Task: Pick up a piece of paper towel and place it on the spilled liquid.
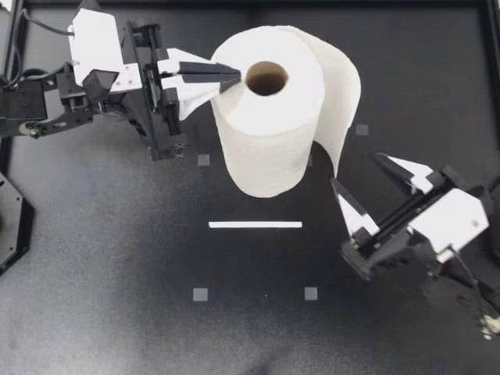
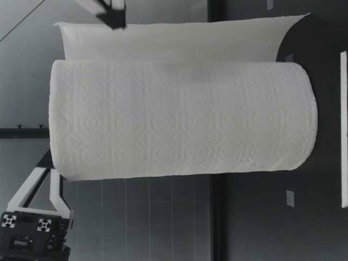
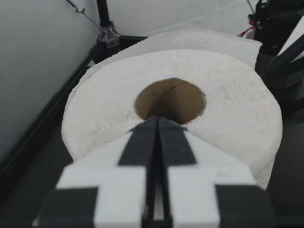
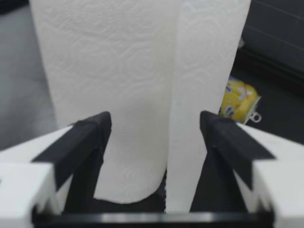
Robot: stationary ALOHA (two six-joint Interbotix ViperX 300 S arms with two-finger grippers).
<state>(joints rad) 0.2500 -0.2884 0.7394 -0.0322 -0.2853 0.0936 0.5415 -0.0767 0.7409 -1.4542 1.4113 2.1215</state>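
The paper towel roll (image 1: 266,148) stands upright on its end on the black table (image 1: 109,266), toward the far middle, with its brown cardboard core (image 1: 266,78) open upward; a loose sheet (image 1: 341,90) curls off the roll's side toward my right arm and hangs down, its free edge standing apart from the roll's wall; in the low view this sheet reaches as high as the roll and runs alongside it. My left gripper (image 1: 237,76) comes in level over the roll's top, its two fingers pressed flat together with nothing between them and their tips at the near rim of the core; the left wrist view shows the same, the joined tips pointing into the core's opening; whether they press on the paper I cannot tell. My right gripper (image 1: 355,169) sits just beside the roll on the side where the sheet hangs, its fingers spread wide; in the right wrist view the sheet's free edge hangs in the gap between them, close by one finger and well clear of the other, so the gripper grips nothing. Nearer the front of the table, a thin white strip (image 1: 255,225) lies flat, well apart from the roll; small grey square markers (image 1: 200,294) dot the surface around it; beyond the hanging sheet, in the right wrist view, a small yellow can (image 4: 239,105) lies on the table.
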